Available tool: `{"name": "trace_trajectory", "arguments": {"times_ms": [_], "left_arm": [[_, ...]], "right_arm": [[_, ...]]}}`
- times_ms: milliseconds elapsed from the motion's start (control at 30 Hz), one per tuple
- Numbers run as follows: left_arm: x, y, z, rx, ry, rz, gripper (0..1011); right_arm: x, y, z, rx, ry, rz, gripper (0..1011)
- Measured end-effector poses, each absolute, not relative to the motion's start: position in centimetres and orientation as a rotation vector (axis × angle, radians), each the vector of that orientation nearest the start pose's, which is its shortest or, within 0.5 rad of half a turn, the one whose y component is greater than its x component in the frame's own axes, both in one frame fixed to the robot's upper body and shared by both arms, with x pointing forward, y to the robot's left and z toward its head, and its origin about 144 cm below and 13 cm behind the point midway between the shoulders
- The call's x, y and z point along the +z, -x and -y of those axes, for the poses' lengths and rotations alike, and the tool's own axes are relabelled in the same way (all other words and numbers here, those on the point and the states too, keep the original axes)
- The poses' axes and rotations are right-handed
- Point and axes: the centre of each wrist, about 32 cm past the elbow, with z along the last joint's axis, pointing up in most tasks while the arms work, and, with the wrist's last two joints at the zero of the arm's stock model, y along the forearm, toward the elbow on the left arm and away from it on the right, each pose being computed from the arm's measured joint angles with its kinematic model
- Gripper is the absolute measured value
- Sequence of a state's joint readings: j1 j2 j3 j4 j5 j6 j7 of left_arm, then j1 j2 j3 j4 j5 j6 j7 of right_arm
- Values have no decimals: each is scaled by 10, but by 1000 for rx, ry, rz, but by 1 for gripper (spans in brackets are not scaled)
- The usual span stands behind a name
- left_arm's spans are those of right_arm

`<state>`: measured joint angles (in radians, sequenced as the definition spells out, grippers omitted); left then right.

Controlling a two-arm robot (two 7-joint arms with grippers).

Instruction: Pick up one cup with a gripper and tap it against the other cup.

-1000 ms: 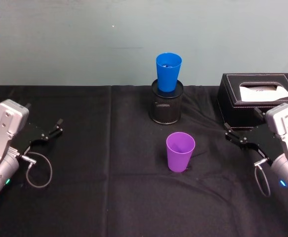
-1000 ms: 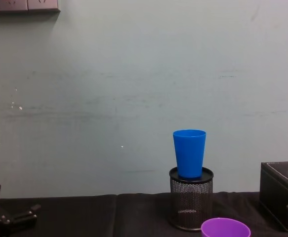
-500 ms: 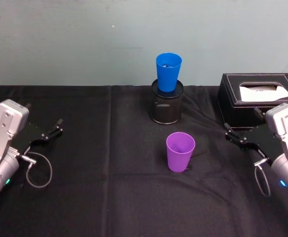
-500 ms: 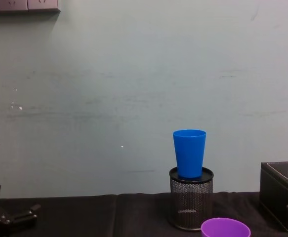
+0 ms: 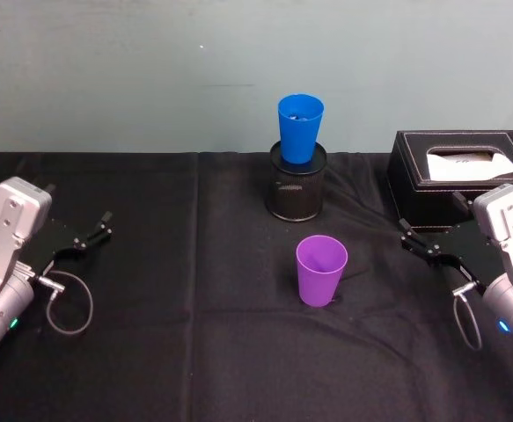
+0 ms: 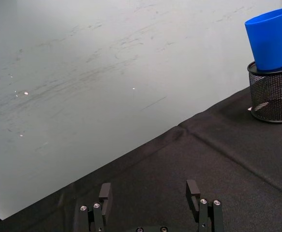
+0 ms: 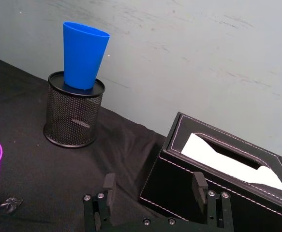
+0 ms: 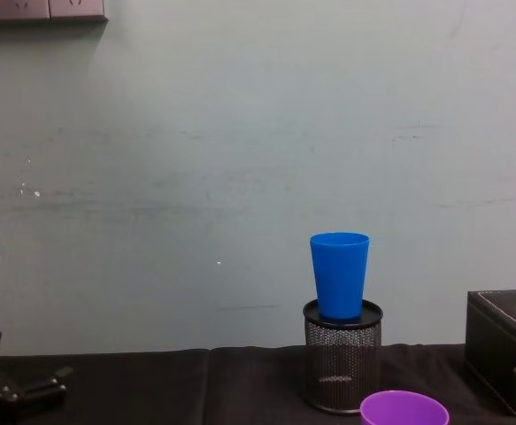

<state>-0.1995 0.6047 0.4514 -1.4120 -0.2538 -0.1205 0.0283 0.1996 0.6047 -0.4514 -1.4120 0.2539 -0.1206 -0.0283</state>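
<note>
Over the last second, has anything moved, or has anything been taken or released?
Nothing has visibly changed. The purple plastic tumbler stands free on the table, the blue plastic tumbler sits on top of the black wire-mesh pot, and the left gripper and right gripper rest open, holding nothing.

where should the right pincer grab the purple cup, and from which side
Probably the upper wall of the purple cup, just below the rim, approached from its right by the open right pincer. It stands upright, mouth up, widening toward the top, so it should not drop through the grip; that side faces the pincer.
</note>
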Motion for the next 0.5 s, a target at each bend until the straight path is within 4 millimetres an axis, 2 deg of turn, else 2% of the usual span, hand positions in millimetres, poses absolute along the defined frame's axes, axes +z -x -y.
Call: {"name": "trace_trajectory", "arguments": {"times_ms": [500], "left_arm": [[1140, -489, -310, 1248, -304, 285, 1000]], "right_arm": [[1141, -486, 311, -1246, 274, 290, 1003]]}}
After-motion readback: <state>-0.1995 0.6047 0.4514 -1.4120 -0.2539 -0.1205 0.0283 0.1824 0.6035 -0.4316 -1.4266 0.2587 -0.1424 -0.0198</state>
